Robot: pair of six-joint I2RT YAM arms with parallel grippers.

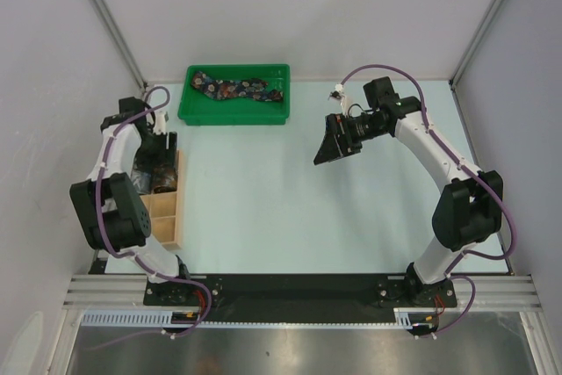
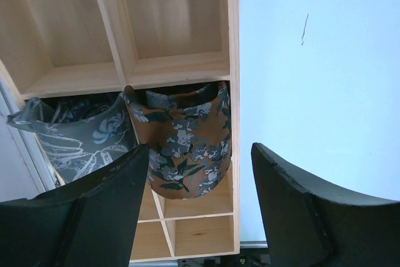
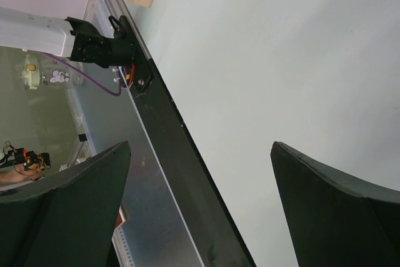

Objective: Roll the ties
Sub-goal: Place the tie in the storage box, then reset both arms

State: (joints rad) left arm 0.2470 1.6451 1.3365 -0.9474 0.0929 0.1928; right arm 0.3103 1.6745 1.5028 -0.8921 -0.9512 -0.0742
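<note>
**Surface** (image 1: pixel 281 217): pale, bounded by grey walls at left, right and top of the overhead view and by a black rail (image 1: pixel 290 287) along the bottom edge. A broad open stretch lies between box, tray and right arm.

**Tray** (image 1: pixel 233 118): green plastic, top centre, near the back wall, long side running left to right.

**Navy tie** (image 1: pixel 237 90): lies unrolled inside the tray. Its long axis runs left to right along the tray, with a slight bend, and the wider part is toward the right.

**Box** (image 1: pixel 167 217): tan wood with compartments, at the left edge of the surface, long side running top to bottom.

**Rust-brown tie** (image 2: pixel 187 142): rolled, floral print. It stands in a compartment of the box's right-hand column in the left wrist view, pressed against the centre divider. The roll's axis runs roughly top to bottom of the frame.

**Grey-blue tie** (image 2: pixel 81 136): a looser bundle in the compartment just left of the rust-brown one, with a flap sticking out toward the left edge.

**Left gripper** (image 2: pixel 200 204): over the box, above the rust-brown tie. The jaws are spread well apart and grip nothing; the right-hand jaw is over bare surface beyond the box wall.

**Right gripper** (image 1: pixel 330 151): right of centre, well apart from tray and box. The jaws are at full spread and hold nothing.
</note>
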